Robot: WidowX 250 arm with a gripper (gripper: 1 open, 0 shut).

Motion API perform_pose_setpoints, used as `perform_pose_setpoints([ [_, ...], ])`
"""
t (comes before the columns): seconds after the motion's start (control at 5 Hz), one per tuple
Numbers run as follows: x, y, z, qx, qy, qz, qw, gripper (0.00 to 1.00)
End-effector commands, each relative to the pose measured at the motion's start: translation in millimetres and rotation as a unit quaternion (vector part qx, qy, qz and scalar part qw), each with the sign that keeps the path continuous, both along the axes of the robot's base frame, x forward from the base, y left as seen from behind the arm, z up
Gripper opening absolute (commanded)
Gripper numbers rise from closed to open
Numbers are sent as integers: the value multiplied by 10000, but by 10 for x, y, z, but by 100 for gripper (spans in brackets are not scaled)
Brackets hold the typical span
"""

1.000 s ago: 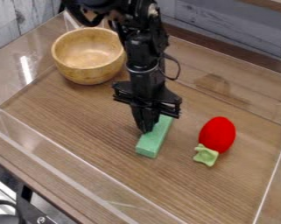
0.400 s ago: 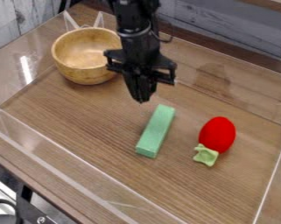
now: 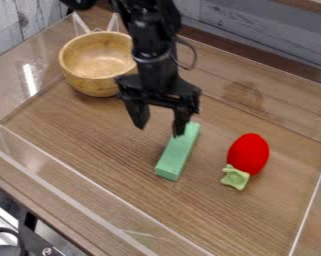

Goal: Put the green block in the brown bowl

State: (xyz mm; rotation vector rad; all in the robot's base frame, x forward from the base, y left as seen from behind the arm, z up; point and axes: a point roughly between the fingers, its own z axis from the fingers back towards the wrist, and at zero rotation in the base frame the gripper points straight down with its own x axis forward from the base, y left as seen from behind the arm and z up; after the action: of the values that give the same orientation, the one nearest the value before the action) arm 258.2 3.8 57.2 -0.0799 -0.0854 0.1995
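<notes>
A moment ago the fingers (image 3: 160, 117) were pinched together and lifted off toward the brown bowl (image 3: 99, 62); now they are spread wide and hang over the far end of the green block (image 3: 178, 155), gripping nothing. The block lies flat on the bench (image 3: 83, 140), unmoved, with the bowl well off at the far left. One fingertip overlaps the block's far end (touching or just above, I cannot tell). The red strawberry toy (image 3: 247, 152) sits just right of the block.

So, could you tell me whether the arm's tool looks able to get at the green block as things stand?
Probably yes: the tool hangs open just above the far end of the green block, which lies flat on the table with nothing between them.
</notes>
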Motion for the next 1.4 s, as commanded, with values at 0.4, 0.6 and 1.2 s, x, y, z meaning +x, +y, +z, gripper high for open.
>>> perform_pose_setpoints([
  [0.4, -62, -91, -330, 103, 21, -373, 9992, 100],
  [0.6, -83, -148, -315, 116, 45, -553, 9984, 0],
  [1.2, 68, -70, 316, 126, -367, -812, 9959, 0],
])
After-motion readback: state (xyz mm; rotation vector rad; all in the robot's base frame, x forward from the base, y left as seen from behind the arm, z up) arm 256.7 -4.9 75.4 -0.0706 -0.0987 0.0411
